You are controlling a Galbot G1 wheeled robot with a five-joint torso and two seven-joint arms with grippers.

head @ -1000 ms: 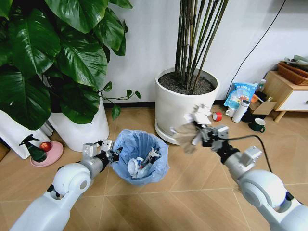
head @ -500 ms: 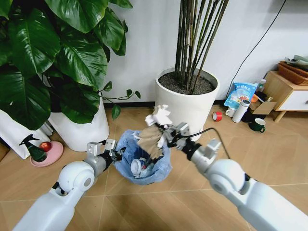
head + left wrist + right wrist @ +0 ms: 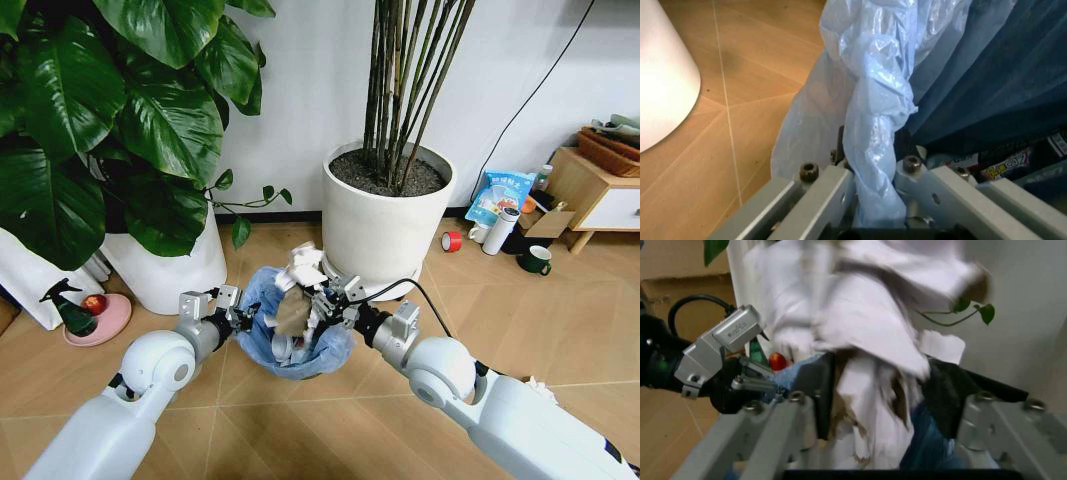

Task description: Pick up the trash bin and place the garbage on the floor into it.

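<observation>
- Now the right gripper (image 3: 305, 300), jaws opening around crumpled paper (image 3: 298, 285), has swung over the trash bin (image 3: 300, 340), ready to drop.
- Left gripper (image 3: 238, 322) jaws clamp the bin's rim.

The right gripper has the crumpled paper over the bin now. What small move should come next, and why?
Probably keep opening the right gripper and let go. Its crumpled paper hangs directly above the trash bin mouth, which the left gripper holds by the bagged rim, so the paper should drop in among the litter already inside. Lowering slightly first might keep it from catching the rim.
</observation>
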